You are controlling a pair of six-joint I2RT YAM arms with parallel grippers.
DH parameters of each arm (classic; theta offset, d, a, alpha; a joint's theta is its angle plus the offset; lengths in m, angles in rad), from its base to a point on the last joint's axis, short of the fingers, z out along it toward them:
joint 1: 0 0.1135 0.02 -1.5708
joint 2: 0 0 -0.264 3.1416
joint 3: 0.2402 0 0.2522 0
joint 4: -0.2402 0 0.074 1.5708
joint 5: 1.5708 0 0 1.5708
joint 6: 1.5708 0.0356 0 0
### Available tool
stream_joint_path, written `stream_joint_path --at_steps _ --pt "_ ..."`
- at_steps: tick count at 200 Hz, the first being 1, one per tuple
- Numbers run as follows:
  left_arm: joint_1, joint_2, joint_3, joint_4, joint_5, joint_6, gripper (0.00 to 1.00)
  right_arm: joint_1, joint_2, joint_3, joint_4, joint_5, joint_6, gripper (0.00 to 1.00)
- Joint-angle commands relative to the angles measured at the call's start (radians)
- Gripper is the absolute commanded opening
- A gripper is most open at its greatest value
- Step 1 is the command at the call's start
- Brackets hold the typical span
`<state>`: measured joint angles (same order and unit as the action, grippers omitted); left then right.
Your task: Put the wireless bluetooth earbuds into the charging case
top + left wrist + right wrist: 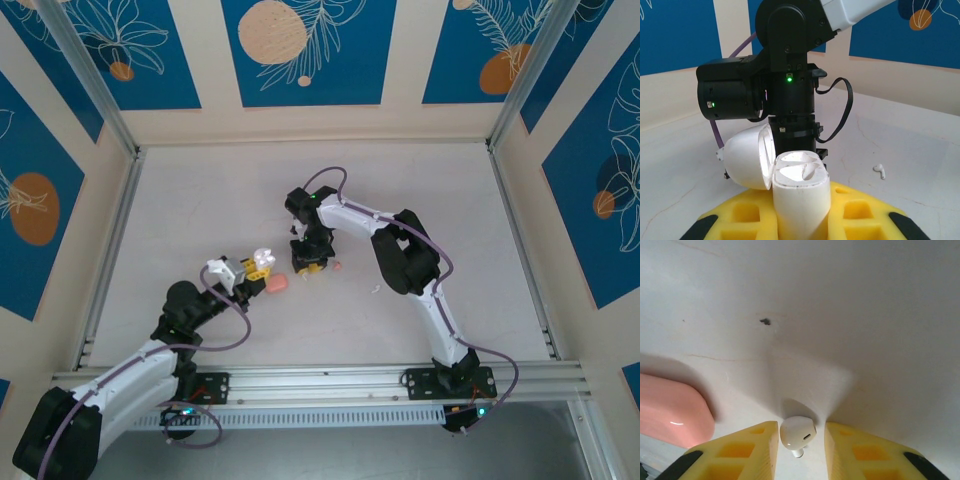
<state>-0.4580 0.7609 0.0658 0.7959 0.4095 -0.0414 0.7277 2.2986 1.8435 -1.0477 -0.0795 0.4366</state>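
Right gripper (801,427) sits low over the table (840,315), its yellow jaws narrow and bracketing an earbud (797,432) without clearly pinching it. The left gripper (800,215) is clamped on the open white charging case (800,172), lid hinged aside, wells looking empty. My worry is that the smooth earbud squirts sideways or rolls if the pinch lands off-centre, or gets nudged against the pink rounded piece (670,412) nearby. The count: two grippers, one case, two pink pieces, two earbuds, with the second earbud (880,171) lying loose on the table.
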Motion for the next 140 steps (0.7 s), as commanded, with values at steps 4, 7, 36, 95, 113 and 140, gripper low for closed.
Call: stream_joint_path --at_steps 4,7,36,95,113,140 --pt "0.012 -0.007 0.005 -0.007 0.000 0.030 0.12 0.019 0.017 -0.017 0.001 -0.009 0.025 0.27" --pt "0.012 -0.007 0.006 -0.009 0.000 0.031 0.12 0.018 0.013 -0.019 0.003 -0.010 0.026 0.27" --pt "0.012 -0.008 0.014 -0.029 0.006 0.041 0.12 0.012 -0.018 -0.047 0.034 -0.014 0.043 0.24" --pt "0.012 0.032 0.045 -0.084 0.056 0.069 0.12 -0.028 -0.157 -0.193 0.176 -0.045 0.108 0.21" --pt "0.010 0.075 0.050 -0.058 0.078 0.065 0.11 -0.047 -0.215 -0.265 0.248 -0.058 0.138 0.21" --pt "0.007 0.167 0.061 0.010 0.114 0.057 0.10 -0.074 -0.307 -0.387 0.371 -0.067 0.183 0.21"
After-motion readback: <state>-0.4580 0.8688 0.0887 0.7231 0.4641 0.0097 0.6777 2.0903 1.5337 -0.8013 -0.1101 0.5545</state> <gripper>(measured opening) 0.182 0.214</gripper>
